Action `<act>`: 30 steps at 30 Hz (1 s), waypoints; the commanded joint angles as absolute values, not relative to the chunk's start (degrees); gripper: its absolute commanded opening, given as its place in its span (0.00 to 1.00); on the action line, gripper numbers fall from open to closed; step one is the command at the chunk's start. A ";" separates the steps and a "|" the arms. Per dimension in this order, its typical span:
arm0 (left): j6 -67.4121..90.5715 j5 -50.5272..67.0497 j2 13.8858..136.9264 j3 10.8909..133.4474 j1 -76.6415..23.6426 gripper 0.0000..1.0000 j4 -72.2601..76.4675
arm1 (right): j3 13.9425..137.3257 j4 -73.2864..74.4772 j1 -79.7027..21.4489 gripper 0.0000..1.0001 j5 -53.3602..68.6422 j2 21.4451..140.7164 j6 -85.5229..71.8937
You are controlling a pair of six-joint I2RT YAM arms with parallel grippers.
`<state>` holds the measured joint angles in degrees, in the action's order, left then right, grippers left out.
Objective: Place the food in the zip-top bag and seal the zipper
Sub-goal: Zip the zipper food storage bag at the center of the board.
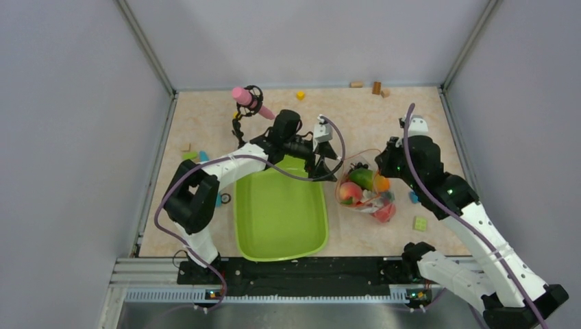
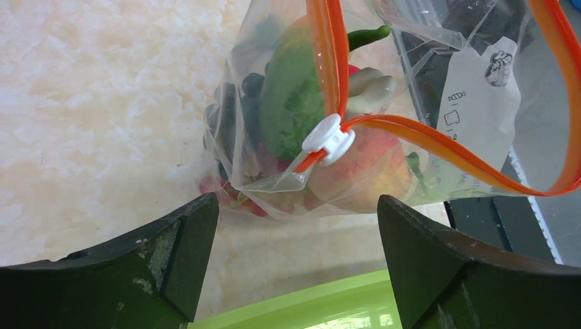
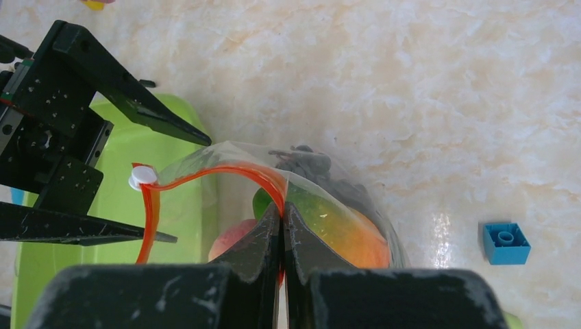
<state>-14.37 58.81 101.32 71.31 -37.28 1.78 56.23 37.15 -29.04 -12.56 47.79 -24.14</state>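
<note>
The bag (image 1: 366,195) lies on the worktop (image 1: 205,116) right of centre in the top view, just beside the green tray (image 1: 274,226), with the food (image 1: 351,192) inside it. Its mouth gapes: the zipper (image 2: 425,140) splits into two orange strips past the white slider (image 2: 329,139), so sealing is not yet done.

The right fingers (image 3: 264,240) are closed, pinching the zipper at the bag's rim. The left fingers (image 2: 171,247) are spread wide and empty, aimed at the slider from just short of it.

Risks, as I judge them: the slider is small, so the left fingers could close on loose film at the bag's corner instead and only tug the bag. If the right pinch slips during the pull, the bag would drag along with the slider rather than zip. Bulging fruit near the mouth could also jam the slider partway.
</note>
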 commanded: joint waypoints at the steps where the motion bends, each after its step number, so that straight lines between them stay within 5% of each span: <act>1: -11.23 58.62 101.73 72.84 -37.19 0.90 9.96 | 55.69 33.69 -26.85 0.00 -10.91 47.92 -24.18; 19: 2.88 62.44 106.71 69.57 -36.28 0.87 33.35 | 53.75 33.17 -21.39 0.00 -6.79 49.84 -22.85; 30: 32.74 67.15 115.42 67.70 -35.24 0.82 73.37 | 52.44 33.30 -19.68 0.00 -4.33 49.33 -23.34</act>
